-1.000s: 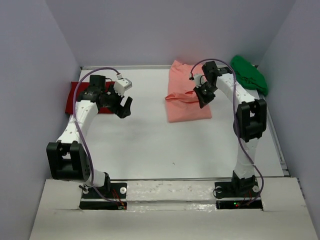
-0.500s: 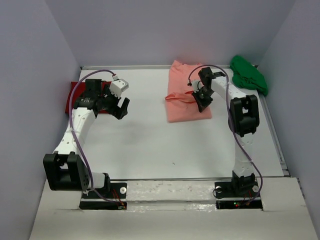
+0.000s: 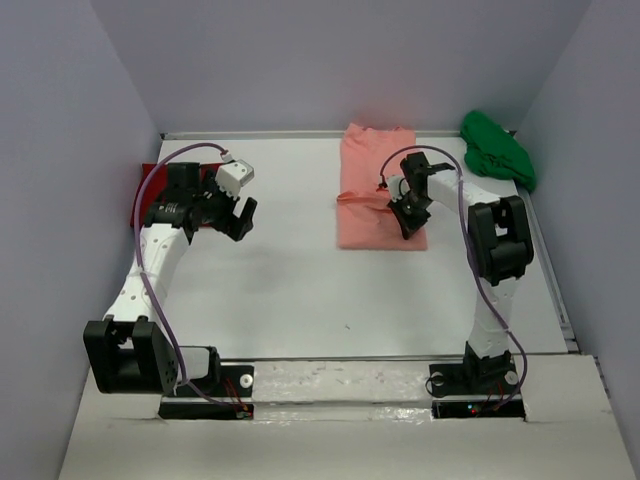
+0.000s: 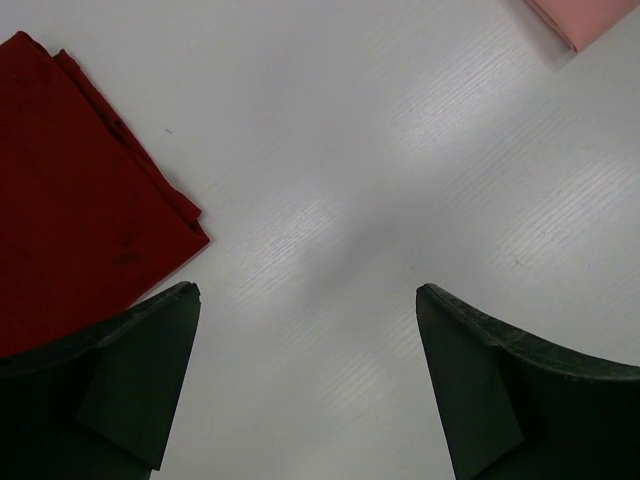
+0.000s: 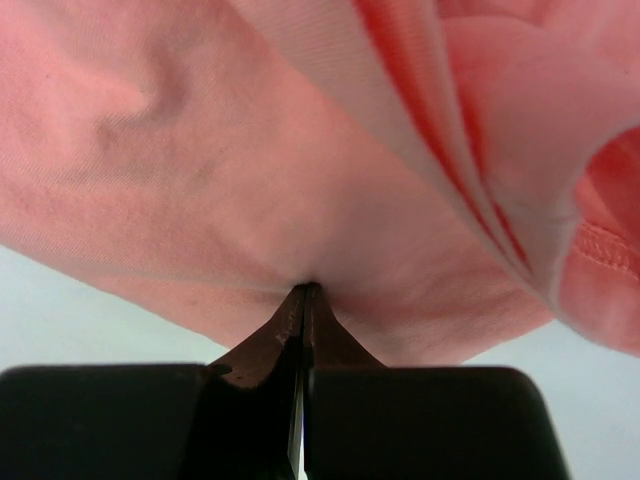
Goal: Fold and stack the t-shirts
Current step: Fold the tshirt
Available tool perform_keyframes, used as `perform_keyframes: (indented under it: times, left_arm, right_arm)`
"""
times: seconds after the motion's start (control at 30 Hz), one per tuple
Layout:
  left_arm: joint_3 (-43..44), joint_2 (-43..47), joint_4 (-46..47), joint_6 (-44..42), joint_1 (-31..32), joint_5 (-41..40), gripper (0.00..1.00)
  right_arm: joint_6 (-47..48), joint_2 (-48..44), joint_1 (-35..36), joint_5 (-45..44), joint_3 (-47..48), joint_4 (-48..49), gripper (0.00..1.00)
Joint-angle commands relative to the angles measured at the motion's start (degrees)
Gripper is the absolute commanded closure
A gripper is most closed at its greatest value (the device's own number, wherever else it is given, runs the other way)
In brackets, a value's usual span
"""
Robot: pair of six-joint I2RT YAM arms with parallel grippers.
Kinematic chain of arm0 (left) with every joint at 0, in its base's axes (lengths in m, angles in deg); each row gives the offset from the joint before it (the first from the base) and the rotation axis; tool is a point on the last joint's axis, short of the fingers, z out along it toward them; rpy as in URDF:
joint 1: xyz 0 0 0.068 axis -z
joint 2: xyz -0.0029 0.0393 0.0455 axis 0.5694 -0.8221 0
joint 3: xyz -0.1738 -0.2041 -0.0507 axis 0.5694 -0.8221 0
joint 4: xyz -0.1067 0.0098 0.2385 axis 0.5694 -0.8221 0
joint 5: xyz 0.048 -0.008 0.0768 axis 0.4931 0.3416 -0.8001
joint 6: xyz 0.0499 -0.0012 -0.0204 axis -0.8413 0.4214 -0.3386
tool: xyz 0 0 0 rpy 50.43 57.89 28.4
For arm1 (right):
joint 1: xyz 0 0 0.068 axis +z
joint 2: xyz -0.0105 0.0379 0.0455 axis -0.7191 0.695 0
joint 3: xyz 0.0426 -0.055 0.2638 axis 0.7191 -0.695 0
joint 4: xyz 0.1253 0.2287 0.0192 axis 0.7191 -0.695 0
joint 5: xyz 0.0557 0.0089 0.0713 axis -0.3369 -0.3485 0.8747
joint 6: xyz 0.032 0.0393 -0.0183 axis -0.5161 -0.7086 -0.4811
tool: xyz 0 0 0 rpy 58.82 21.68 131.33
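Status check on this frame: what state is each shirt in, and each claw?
salmon-pink t-shirt: lying partly folded, pressed by the tips of the right claw
deep red t-shirt: folded flat, not held
green t-shirt: crumpled heap, not folded
left claw: open, holding nothing
right claw: shut, pressing on the salmon-pink t-shirt

Deep red shirt (image 3: 138,200) mostly hidden behind left arm (image 3: 160,245) at the top view's left, cut by the left wrist view's left edge; salmon-pink shirt (image 4: 588,18) just a corner sliver upper right there, overflowing the right wrist view.
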Motion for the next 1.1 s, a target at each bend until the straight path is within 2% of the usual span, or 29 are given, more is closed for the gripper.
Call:
perform_keyframes:
  times: [0.0,0.4,0.5,0.67,0.77,0.87,1.07]
  left_arm:
    - [-0.58,2.37,1.53,0.61,-0.39,0.51,0.01]
    - [-1.98,4.66,1.71,1.14,-0.39,4.02,0.01]
    - [-2.68,4.83,2.85,3.24,-0.39,5.52,0.01]
    - [-5.05,7.20,8.56,8.34,-0.48,3.41,0.01]
    - [-6.81,9.04,9.61,7.30,-0.83,4.02,0.01]
    - [-8.75,10.63,11.38,9.13,-1.01,3.06,0.01]
    - [-12.26,12.65,13.22,10.28,-2.06,7.00,0.01]
  right_arm:
    - [0.76,-4.70,1.95,-1.78,-6.64,-0.45,1.00]
    - [0.06,-15.96,8.11,-0.64,-16.75,-5.54,1.00]
    - [0.58,-20.08,8.11,-2.30,-16.58,-5.90,1.00]
    - [1.46,-27.03,8.11,-4.33,-9.74,-4.84,1.00]
    - [1.90,-26.08,8.11,-4.77,-5.70,-4.66,1.00]
    - [1.64,-20.90,8.11,-5.04,-2.18,-6.59,1.00]
    - [1.38,-13.87,8.11,-0.73,-0.23,-6.69,1.00]
